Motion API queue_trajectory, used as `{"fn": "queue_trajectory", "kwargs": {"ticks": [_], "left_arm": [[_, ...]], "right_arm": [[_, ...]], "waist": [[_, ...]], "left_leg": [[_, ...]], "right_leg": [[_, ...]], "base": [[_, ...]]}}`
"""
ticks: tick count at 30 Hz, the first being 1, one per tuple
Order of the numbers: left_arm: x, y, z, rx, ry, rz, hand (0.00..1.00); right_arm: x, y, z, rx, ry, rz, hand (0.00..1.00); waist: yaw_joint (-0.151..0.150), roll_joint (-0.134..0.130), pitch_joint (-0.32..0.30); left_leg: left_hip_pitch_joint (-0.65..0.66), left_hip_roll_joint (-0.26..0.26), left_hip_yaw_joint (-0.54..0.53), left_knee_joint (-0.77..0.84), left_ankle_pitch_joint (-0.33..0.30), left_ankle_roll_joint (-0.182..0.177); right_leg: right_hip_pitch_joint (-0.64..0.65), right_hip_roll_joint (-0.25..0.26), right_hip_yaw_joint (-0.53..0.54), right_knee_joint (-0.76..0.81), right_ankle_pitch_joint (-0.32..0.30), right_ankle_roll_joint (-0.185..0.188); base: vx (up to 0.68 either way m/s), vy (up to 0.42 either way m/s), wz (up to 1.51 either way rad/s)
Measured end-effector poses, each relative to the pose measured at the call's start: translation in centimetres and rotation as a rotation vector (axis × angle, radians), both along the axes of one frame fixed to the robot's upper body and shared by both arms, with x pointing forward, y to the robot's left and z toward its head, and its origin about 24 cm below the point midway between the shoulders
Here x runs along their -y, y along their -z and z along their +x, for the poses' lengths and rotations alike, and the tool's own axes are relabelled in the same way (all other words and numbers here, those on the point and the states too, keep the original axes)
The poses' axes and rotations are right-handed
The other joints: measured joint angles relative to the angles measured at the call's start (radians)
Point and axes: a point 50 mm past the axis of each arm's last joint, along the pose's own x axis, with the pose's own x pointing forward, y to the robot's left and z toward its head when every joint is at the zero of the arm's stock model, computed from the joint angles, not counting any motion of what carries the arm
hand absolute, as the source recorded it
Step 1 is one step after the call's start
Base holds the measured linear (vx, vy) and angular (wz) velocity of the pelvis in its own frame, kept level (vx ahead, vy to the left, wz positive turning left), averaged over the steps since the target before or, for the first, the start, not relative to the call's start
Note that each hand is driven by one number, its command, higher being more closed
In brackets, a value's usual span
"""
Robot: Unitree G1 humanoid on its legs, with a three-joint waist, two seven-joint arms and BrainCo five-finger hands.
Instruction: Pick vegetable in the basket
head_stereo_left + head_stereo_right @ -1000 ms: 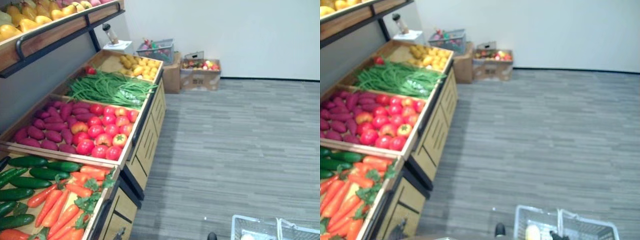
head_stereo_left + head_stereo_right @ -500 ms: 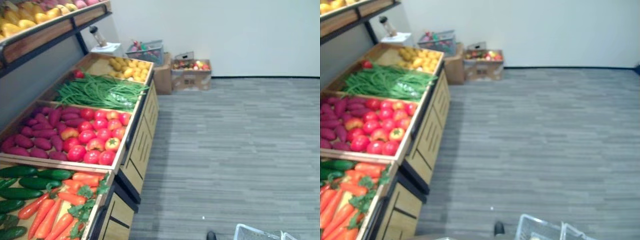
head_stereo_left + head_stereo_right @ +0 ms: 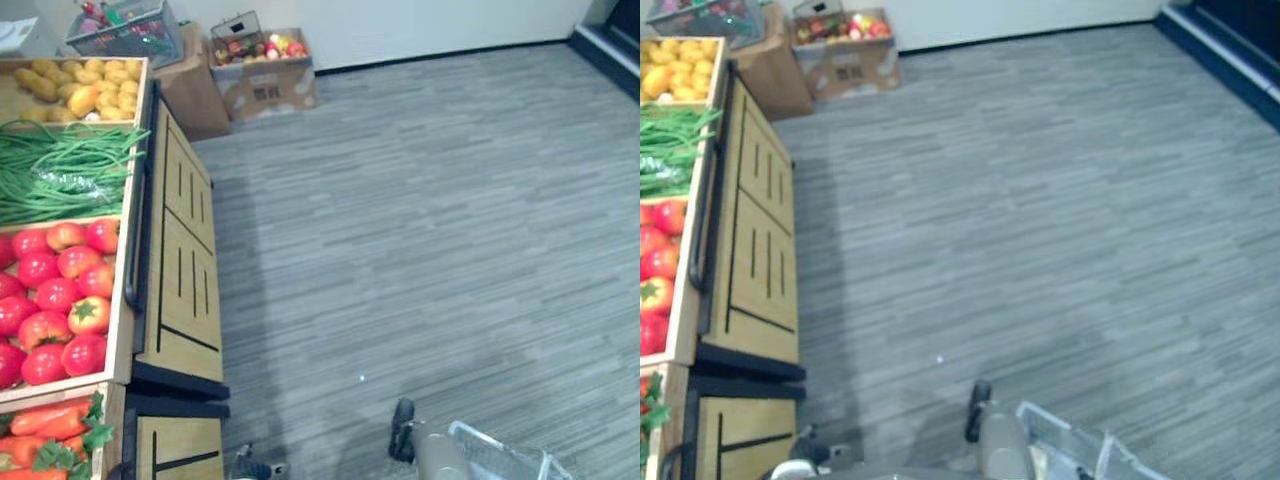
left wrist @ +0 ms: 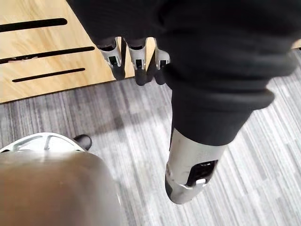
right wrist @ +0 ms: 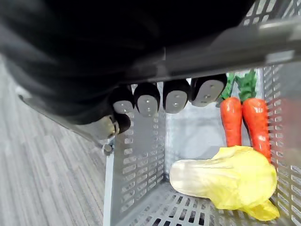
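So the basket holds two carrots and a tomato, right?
Not quite: there is no tomato. The right wrist view shows the basket holding two carrots and a pale yellow cabbage.

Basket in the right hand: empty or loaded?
Loaded. The right wrist view shows two carrots and a pale yellow-green cabbage lying inside the basket; the right hand is curled round its handle.

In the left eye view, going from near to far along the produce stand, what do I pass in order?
carrots → tomatoes → green beans → yellow potatoes
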Motion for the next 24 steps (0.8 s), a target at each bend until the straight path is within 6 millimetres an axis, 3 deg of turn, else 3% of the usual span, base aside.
{"fn": "queue_trajectory", "kwargs": {"ticks": [3, 5, 8, 10, 12, 17, 19, 21, 24], "left_arm": [[0.3, 0.1, -0.3, 0.005, -0.064, -0.016, 0.0], [0.3, 0.1, -0.5, 0.012, -0.109, -0.024, 0.0], [0.2, 0.2, -1.0, 0.012, -0.157, -0.037, 0.0], [0.3, 0.3, -1.2, 0.017, -0.197, -0.048, 0.0], [0.3, 0.3, -1.4, 0.017, -0.212, -0.052, 0.0], [0.2, 0.4, -1.8, 0.01, -0.235, -0.054, 0.0], [0.3, 0.4, -1.7, 0.011, -0.233, -0.054, 0.0], [0.3, 0.5, -2.0, -0.003, -0.23, -0.055, 0.0], [-0.7, 0.2, -1.8, -0.014, -0.144, -0.002, 0.0]], "right_arm": [[0.0, 0.2, -0.5, -0.027, 0.018, 0.014, 1.0], [0.0, 0.4, -1.2, -0.058, 0.026, 0.021, 1.0], [0.8, 0.1, -1.1, -0.055, 0.02, 0.0, 1.0], [2.4, -0.4, -0.4, -0.038, 0.004, -0.045, 1.0], [3.3, -0.7, 0.0, -0.027, -0.002, -0.069, 1.0], [4.4, -1.3, 1.1, 0.011, -0.019, -0.109, 1.0], [4.4, -1.4, 1.4, 0.026, -0.023, -0.114, 1.0], [4.3, -1.4, 1.8, 0.033, -0.024, -0.112, 1.0], [2.2, -0.7, 2.2, 0.047, -0.024, -0.056, 1.0]], "waist": [[-0.004, 0.016, -0.008], [-0.017, 0.02, -0.018], [-0.023, 0.013, -0.019], [-0.019, 0.013, -0.02], [0.0, 0.011, -0.021], [0.012, 0.001, -0.026], [0.028, -0.002, -0.031], [0.027, 0.0, -0.039], [0.029, -0.051, -0.059]], "left_leg": [[-0.003, 0.043, -0.005, 0.069, 0.055, 0.004], [-0.055, 0.099, -0.06, 0.23, 0.106, 0.016], [-0.128, 0.141, -0.111, 0.381, 0.176, 0.072], [-0.167, 0.073, -0.214, 0.389, 0.112, 0.05], [-0.193, 0.008, -0.251, 0.338, 0.073, 0.047], [-0.216, -0.114, -0.269, 0.087, 0.074, 0.054], [-0.225, -0.165, -0.304, -0.016, 0.112, 0.086], [-0.213, -0.168, -0.297, -0.056, 0.152, 0.134], [-0.197, -0.202, -0.298, -0.092, 0.147, 0.141]], "right_leg": [[0.035, 0.011, -0.025, 0.002, -0.041, -0.012], [0.095, 0.011, -0.06, 0.001, -0.077, -0.017], [0.171, 0.024, -0.066, -0.06, -0.069, -0.023], [0.235, 0.023, -0.056, -0.132, -0.058, -0.01], [0.266, 0.024, -0.039, -0.18, -0.043, -0.003], [0.322, 0.019, -0.039, -0.239, -0.022, 0.011], [0.33, 0.016, -0.038, -0.238, -0.015, 0.022], [0.341, 0.028, -0.036, -0.243, -0.013, 0.038], [0.355, 0.005, -0.033, -0.279, 0.007, 0.068]], "base": [[0.17, -0.222, 0.06], [0.14, -0.19, 0.38], [0.14, -0.178, 0.19], [0.15, -0.151, -0.04], [0.11, -0.035, -0.24], [0.15, 0.092, -0.08], [0.18, 0.184, 0.0], [0.17, 0.194, 0.0], [0.13, 0.171, 0.01]]}}
